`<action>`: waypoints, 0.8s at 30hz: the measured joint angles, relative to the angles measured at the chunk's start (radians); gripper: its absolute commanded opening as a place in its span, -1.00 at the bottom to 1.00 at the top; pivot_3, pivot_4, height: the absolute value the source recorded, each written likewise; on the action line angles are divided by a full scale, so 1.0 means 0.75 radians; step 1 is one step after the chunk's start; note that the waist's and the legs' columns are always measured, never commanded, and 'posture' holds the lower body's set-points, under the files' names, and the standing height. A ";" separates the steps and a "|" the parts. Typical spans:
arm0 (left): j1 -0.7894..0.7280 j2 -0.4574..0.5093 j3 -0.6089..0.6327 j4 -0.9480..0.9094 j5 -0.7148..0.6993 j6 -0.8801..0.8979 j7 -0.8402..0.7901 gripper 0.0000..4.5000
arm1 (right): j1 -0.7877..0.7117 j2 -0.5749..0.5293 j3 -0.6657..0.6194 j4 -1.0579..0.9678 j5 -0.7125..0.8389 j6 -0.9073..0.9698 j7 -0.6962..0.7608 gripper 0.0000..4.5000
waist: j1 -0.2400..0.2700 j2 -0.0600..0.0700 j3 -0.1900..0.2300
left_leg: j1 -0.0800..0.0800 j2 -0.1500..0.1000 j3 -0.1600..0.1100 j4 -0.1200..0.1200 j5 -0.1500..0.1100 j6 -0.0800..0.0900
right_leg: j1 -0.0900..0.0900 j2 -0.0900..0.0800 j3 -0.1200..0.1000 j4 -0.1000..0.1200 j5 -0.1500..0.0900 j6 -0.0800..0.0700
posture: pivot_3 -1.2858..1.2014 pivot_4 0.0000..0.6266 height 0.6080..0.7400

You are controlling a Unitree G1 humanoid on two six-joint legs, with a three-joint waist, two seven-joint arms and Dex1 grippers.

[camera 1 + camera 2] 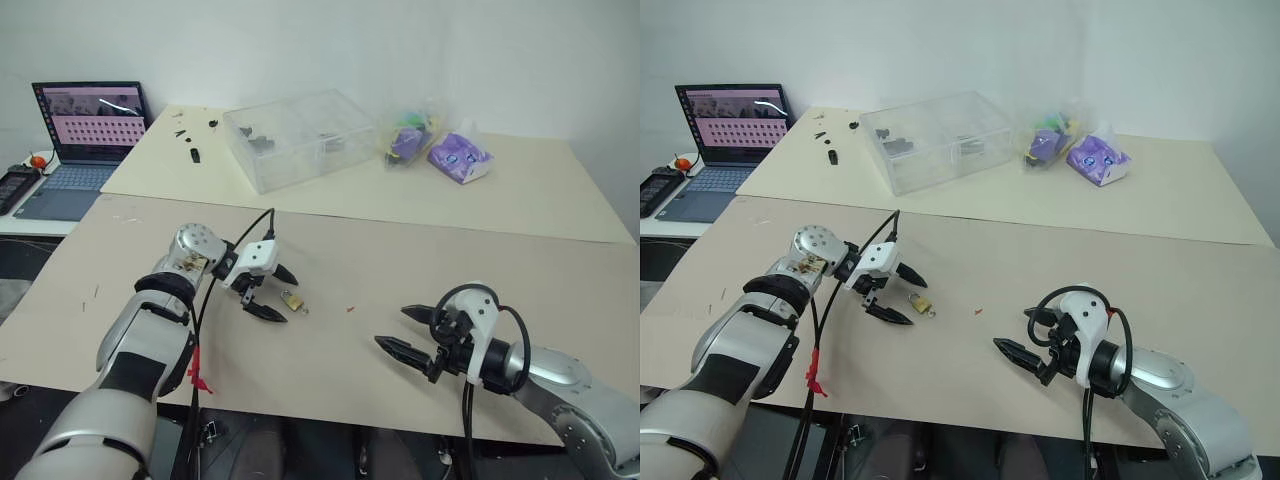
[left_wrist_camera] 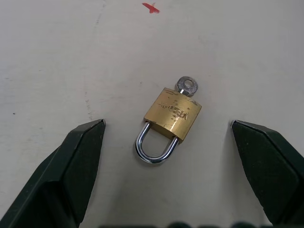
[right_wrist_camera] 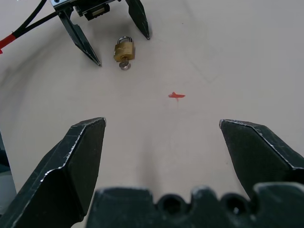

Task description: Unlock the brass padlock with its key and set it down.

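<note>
Left wrist view showed the brass padlock point(image 2: 172, 118) lying flat on the worktop point(image 2: 57, 57), centred between the spread fingers of the left claw point(image 1: 268, 292), its shackle shut and turned toward the claw, with the key point(image 2: 186, 86) already seated in the far end of the body. The left claw stood wide around the padlock, touching nothing. The right claw point(image 1: 410, 332) hung wide and empty to the near right, well apart, with a small red speck point(image 3: 176, 95) between it and the lock. The sensible grasp was likely to close squarely on the brass body's flat sides, clear of shackle and key head, so the right claw could reach the key to turn it. Pinching a corner risked the lock skidding.
</note>
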 measured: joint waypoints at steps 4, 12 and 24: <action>0.000 -0.020 0.031 0.000 0.030 0.000 0.007 0.05 | -0.003 0.000 0.000 0.004 -0.012 0.000 0.001 1.00 | -0.004 0.000 0.000 | -0.001 0.000 0.000 0.000 0.000 0.000 | 0.000 0.000 0.000 0.000 0.000 0.000 | 0.03 -0.52 0.79; 0.000 -0.038 0.079 0.000 0.073 0.002 0.008 -0.43 | -0.026 0.000 -0.001 0.025 -0.018 0.000 0.002 1.00 | -0.010 0.000 0.000 | -0.001 0.001 0.000 0.000 0.000 0.000 | -0.001 0.001 0.000 0.001 0.000 0.000 | 0.03 -0.52 0.79; 0.000 -0.043 0.152 -0.001 0.125 0.042 0.028 -0.43 | -0.045 0.000 -0.001 0.043 -0.093 -0.001 -0.031 1.00 | -0.012 0.000 0.000 | 0.000 0.001 0.000 0.000 0.000 0.000 | -0.001 0.002 0.000 0.002 0.000 0.001 | 0.03 -0.52 0.79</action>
